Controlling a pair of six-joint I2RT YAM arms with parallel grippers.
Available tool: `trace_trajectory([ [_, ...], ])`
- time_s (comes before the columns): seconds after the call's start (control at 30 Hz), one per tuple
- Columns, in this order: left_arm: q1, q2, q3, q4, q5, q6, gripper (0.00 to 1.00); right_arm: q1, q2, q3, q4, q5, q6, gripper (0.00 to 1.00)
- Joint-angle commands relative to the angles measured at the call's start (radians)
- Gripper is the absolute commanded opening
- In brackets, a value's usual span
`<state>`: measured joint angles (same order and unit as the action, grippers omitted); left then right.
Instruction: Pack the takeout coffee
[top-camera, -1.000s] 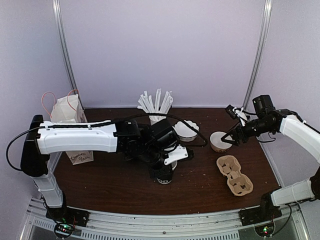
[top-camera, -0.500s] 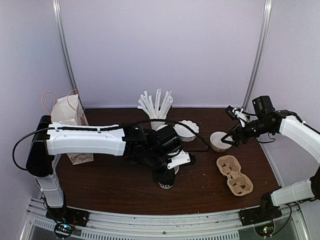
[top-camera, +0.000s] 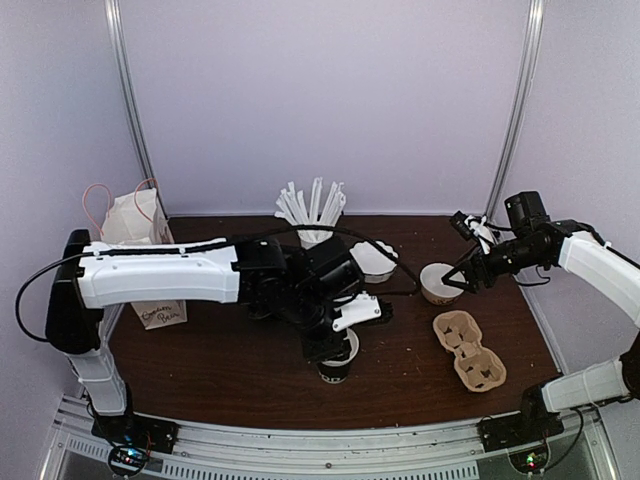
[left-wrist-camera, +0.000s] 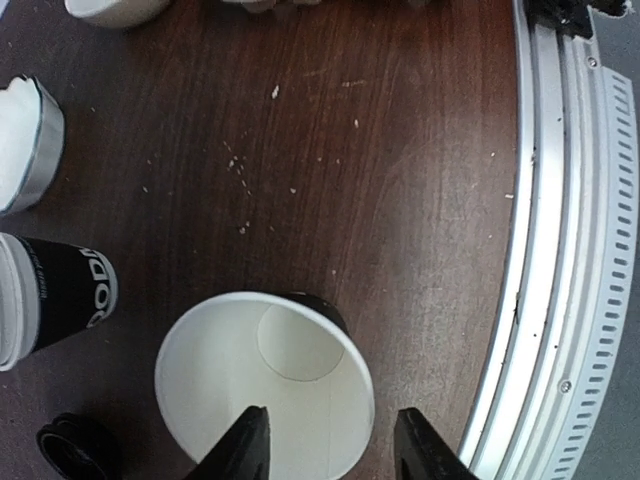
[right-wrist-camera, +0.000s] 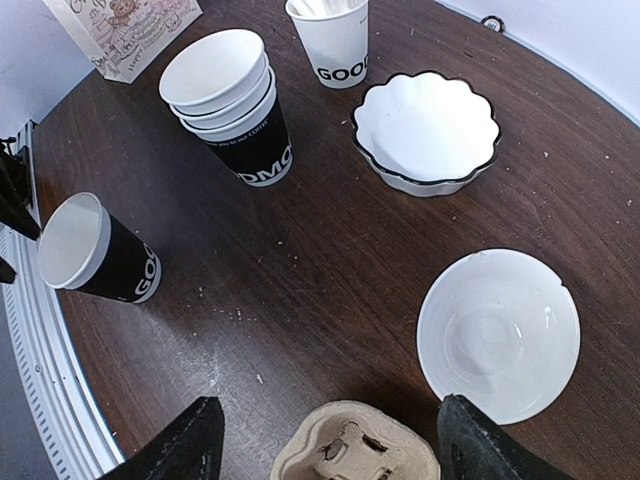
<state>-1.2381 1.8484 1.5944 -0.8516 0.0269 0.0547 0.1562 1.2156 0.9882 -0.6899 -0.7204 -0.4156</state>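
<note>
Takeout coffee (left-wrist-camera: 240, 385) — one cup — stands upright; left tool (left-wrist-camera: 330, 418) and right tool (right-wrist-camera: 328, 402) gape empty.

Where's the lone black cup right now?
Top view: the black cup stands near the table's front centre, directly under the left claw, with the carrier to its right.

Left gripper (left-wrist-camera: 332, 432) pointing steeply down, jaws parted; right gripper (right-wrist-camera: 330, 430) tilted downward, jaws wide.

Left claw (left-wrist-camera: 332, 414) opened, releasing the black cup (left-wrist-camera: 250, 375).
</note>
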Motion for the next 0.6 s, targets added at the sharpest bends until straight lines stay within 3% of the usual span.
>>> trace_trajectory([
  [0.0, -0.007, -0.158, 0.083, -0.026, -0.009, 0.008, 0.53, -0.006, -0.017, -0.017, 0.016, 0.01, -0.005, 0.77],
  [0.1, 0.023, -0.199, 0.103, -0.05, -0.135, -0.004, 0.59, -0.006, -0.014, -0.019, 0.019, 0.012, -0.008, 0.77],
  [0.33, 0.242, -0.189, 0.076, -0.118, -0.276, -0.176, 0.61, -0.006, -0.021, -0.017, 0.022, 0.026, -0.006, 0.77],
  [0.57, 0.41, -0.081, 0.024, -0.086, -0.201, -0.325, 0.52, -0.006, -0.028, -0.035, 0.05, 0.065, 0.006, 0.77],
])
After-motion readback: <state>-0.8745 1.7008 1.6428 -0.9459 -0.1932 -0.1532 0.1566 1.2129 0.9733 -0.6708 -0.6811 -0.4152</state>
